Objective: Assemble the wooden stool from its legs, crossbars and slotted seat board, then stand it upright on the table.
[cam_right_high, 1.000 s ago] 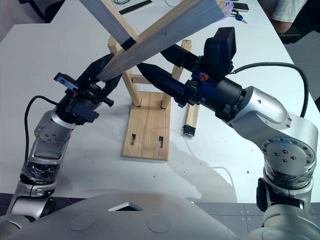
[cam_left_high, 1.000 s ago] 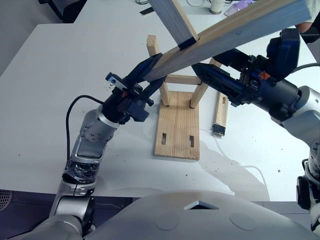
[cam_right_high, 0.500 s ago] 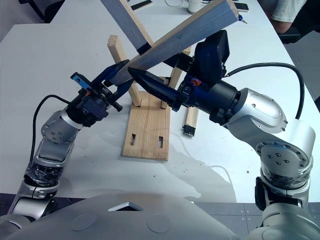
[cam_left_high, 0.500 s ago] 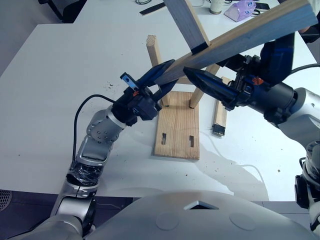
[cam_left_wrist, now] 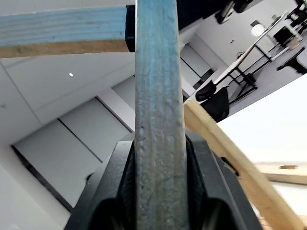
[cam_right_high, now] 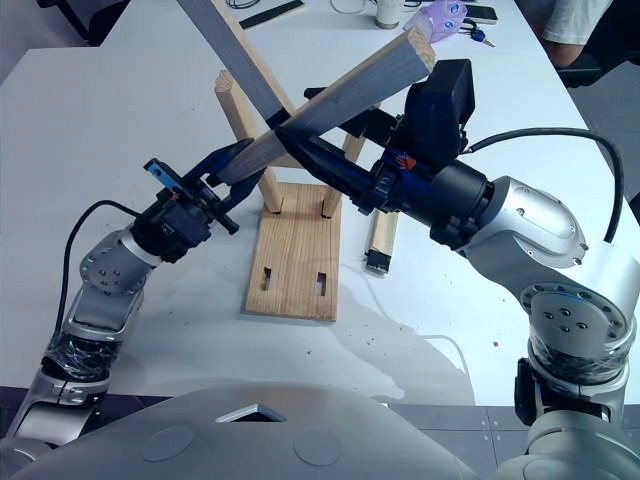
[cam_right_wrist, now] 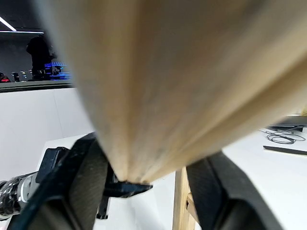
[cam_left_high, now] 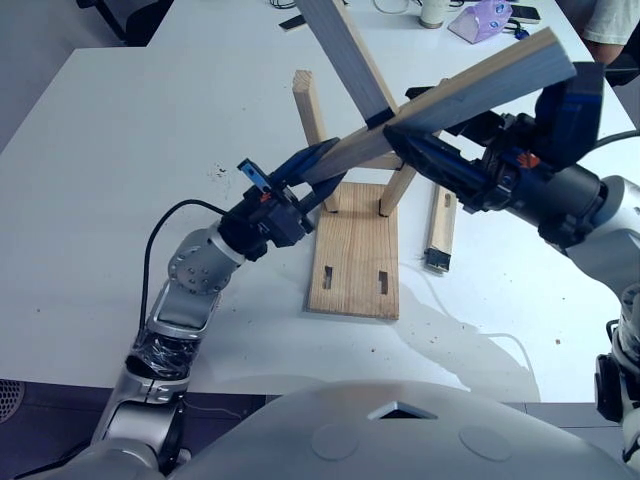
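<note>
White table (cam_left_high: 120, 150), matte top, with a scatter of small dark specks (cam_left_high: 372, 350) toward its near edge. Along the far edge, left to right: flat black strip (cam_left_high: 293, 22), pale cup (cam_left_high: 433, 12), lilac object (cam_left_high: 487, 20) and, just beside it, a dark phone (cam_left_high: 524, 14); a dark chair (cam_left_high: 125, 15) stands beyond the far left corner. Room behind, left wrist view: small round ceiling light (cam_left_wrist: 71, 74), black office chair (cam_left_wrist: 216, 98), and black-legged desks (cam_left_wrist: 249, 62) farther back.
</note>
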You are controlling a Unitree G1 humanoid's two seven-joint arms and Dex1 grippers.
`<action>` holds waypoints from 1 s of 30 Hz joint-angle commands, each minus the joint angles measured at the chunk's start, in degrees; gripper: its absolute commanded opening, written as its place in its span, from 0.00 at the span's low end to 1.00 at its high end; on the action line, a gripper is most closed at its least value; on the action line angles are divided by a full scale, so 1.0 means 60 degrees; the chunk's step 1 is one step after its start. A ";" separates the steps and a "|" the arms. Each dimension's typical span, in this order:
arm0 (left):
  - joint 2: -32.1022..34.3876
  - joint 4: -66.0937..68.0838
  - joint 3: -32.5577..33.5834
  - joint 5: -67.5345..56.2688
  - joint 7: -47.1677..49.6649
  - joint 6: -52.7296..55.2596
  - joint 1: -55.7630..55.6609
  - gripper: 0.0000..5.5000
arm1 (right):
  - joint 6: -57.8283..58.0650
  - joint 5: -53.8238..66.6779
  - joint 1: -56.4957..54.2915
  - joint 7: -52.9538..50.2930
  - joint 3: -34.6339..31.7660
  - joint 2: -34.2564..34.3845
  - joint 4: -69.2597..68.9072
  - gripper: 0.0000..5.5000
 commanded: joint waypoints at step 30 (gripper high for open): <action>0.0834 0.3239 0.1558 0.0750 0.0305 0.0553 0.1078 0.55 | 0.0380 -0.1397 0.3679 0.5680 -0.2305 -0.3440 -0.0241 0.37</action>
